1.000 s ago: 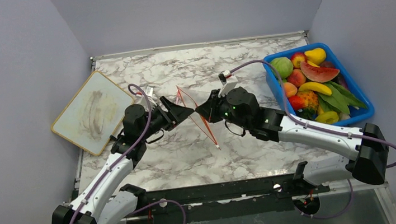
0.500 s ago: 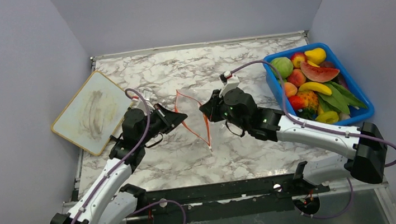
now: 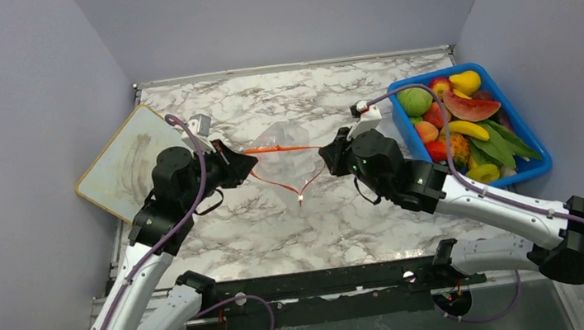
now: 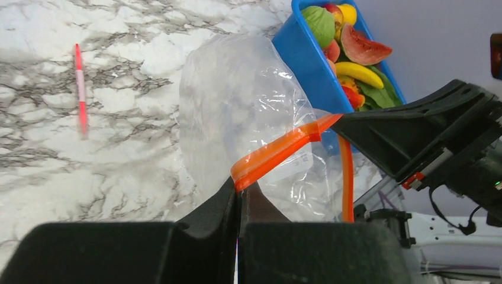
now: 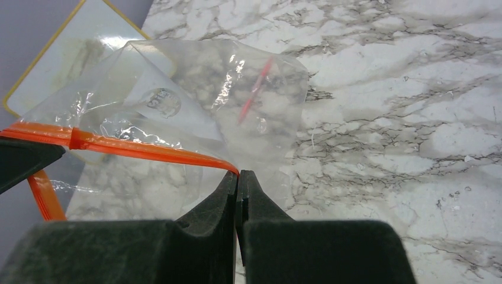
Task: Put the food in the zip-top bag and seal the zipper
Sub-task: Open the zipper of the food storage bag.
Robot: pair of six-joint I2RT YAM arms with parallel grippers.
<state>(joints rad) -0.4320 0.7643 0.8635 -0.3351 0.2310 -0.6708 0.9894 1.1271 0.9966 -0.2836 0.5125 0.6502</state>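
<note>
Surface: grey-veined marble table [image 3: 377,213], with plain lilac walls on three sides.
Far left: pale board with a yellow rim [image 3: 131,162], leaning against the left wall.
Left gripper [image 4: 238,192]: fingers pinched together on one end of the zipper [image 4: 278,151].
Zip-top bag [image 4: 237,100]: held up between both grippers; one orange strip is taut, the other sags in a V toward the arms' bases.
Pink stick [image 4: 79,89]: on the marble beyond the bag.
Right gripper [image 5: 240,177]: clamped on the zipper's other end.
Far right: blue bin [image 3: 539,163] holding the food [image 3: 465,108], well apart from the bag.

Clear bag [image 4: 237,100], orange zipper [image 4: 275,155] open, seemingly empty
</note>
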